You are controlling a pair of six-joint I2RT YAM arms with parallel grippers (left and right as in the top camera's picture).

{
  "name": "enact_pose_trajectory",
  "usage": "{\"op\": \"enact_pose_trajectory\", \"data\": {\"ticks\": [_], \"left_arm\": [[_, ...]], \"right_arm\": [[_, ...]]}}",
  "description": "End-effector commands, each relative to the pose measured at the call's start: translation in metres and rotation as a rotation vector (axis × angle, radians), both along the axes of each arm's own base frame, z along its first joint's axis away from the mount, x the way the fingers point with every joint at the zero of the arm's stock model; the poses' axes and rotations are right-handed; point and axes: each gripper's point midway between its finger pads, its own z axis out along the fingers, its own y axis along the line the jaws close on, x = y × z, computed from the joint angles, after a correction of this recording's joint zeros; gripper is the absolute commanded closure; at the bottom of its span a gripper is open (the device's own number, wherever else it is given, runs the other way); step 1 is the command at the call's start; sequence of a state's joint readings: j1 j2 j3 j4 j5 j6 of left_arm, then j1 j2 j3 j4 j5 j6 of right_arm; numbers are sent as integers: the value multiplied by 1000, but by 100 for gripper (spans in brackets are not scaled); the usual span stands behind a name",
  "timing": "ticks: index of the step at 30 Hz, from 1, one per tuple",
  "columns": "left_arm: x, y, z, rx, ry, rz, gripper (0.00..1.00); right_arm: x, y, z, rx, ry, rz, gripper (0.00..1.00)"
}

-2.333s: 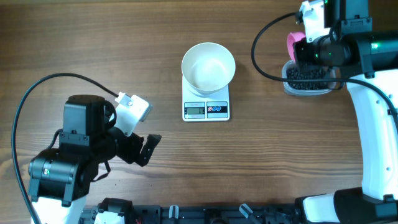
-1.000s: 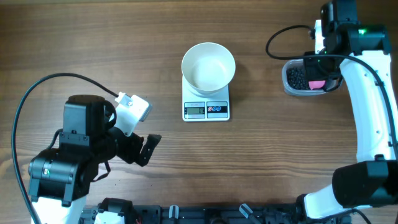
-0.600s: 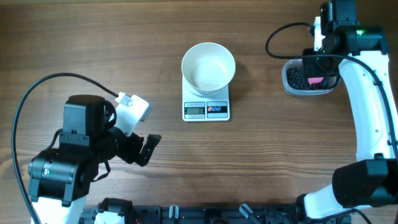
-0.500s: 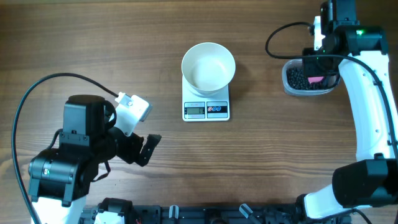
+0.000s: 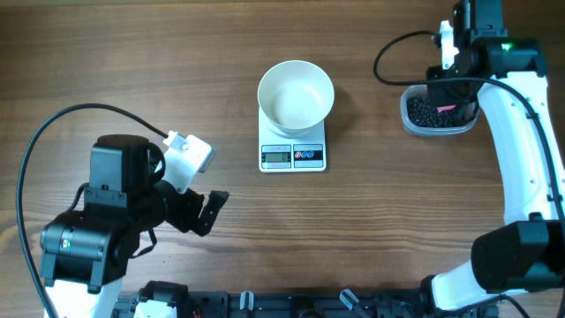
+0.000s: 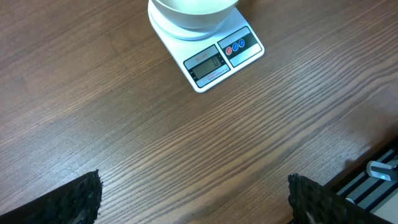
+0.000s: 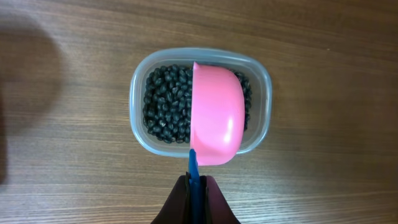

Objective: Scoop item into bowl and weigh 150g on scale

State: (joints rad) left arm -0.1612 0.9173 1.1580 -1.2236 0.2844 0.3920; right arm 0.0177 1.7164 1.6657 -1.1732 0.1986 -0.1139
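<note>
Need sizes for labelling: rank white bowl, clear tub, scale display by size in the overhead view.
1. white bowl and clear tub: near alike, tub partly hidden.
2. scale display: clearly smallest.

I'd call this a robotics lab bench rather than a kitchen. A wood-grain counter [image 5: 177, 53] has a left arm [image 5: 110, 221] and a right arm [image 5: 521, 177] standing at its near corners. Black cables [image 5: 88, 108] loop across it, and a black rail [image 5: 291, 306] runs along the near edge. The small scale [image 5: 292, 155] and bowl [image 5: 296, 93] are the kitchen-like things here.
</note>
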Motion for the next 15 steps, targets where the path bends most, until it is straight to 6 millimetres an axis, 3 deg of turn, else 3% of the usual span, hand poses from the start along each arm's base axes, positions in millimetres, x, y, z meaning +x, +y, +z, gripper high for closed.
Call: {"op": "enact_pose_trajectory", "data": {"ticks": [1,15], "left_arm": [[2,2,6,12,-27,-6,0],[2,2,6,12,-27,-6,0]], "right_arm": [[3,1,-16,-1,19,19,96],[10,1,-23,-10,-4,44,96]]}}
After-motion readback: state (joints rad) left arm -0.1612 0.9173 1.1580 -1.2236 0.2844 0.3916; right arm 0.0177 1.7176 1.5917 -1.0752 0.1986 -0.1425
